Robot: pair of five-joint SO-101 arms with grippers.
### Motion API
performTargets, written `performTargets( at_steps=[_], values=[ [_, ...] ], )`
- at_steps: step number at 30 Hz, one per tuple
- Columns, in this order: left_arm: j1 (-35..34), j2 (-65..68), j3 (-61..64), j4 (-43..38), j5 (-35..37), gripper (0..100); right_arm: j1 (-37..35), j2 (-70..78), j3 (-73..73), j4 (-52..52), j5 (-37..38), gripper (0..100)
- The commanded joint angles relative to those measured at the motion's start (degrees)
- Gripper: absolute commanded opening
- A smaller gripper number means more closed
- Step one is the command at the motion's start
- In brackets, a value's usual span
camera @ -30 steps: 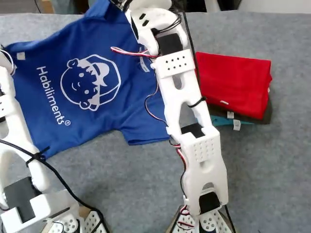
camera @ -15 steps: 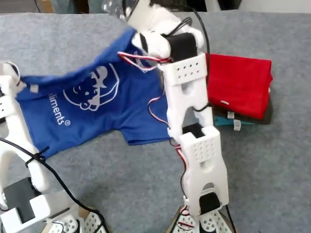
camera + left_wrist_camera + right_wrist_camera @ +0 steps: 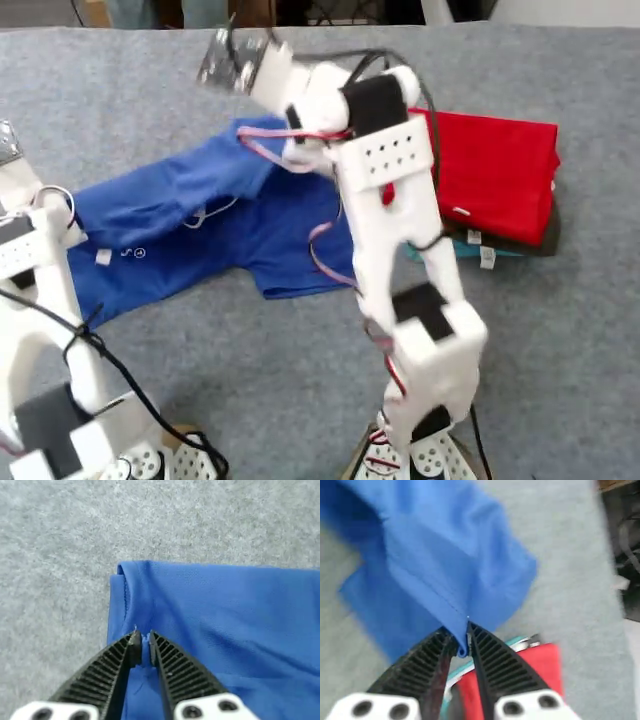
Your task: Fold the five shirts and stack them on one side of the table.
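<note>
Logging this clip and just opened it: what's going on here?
Both arms are on the blue shirt, which lies partly doubled over on the grey table. The left pincer is shut on one hemmed edge near the table. The right pincer is shut on another edge, held up above it. A red shirt lies folded on top of a small stack to the side. The blue shirt's fold is not yet done.

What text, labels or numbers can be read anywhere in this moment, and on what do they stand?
No text is legible.
On the blue shirt the print is mostly hidden in the fold; a white outline sliver and a tiny circled mark show, unreadable.
On the folded stack the white tags are too small to read.
</note>
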Motion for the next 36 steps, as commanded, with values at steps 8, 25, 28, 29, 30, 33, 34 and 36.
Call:
performTargets(
  at_steps=[8,25,28,29,30,33,34,36],
  values=[
    [0.13,-9.05,9.19,-0.09,-0.62,3,-1.41,-22.64,43.74,-11.96,1.67,1.3],
    [1.98,-9.23,13.23,0.44,-4.48,3,0.79,-23.52,59.38,-22.86,1.67,1.4],
    [1.63,-9.58,14.99,0.44,-4.57,3,2.37,-23.52,59.21,-22.95,1.67,1.4],
    [1.63,-9.67,15.08,0.88,-4.57,3,3.25,-23.52,58.68,-22.95,1.67,1.4],
    [1.63,-9.67,14.46,2.29,-4.57,3,4.40,-23.52,57.98,-22.86,1.67,1.4],
    [2.51,-9.67,11.21,7.21,-4.48,3,7.30,-23.52,55.96,-22.86,1.67,1.4],
    [3.03,-9.67,10.42,7.74,-4.48,3,7.82,-23.52,55.52,-22.86,1.67,1.4],
    [3.56,-9.23,10.15,8.09,-4.48,3,8.00,-23.52,55.34,-22.86,1.67,1.4]
  ],
)
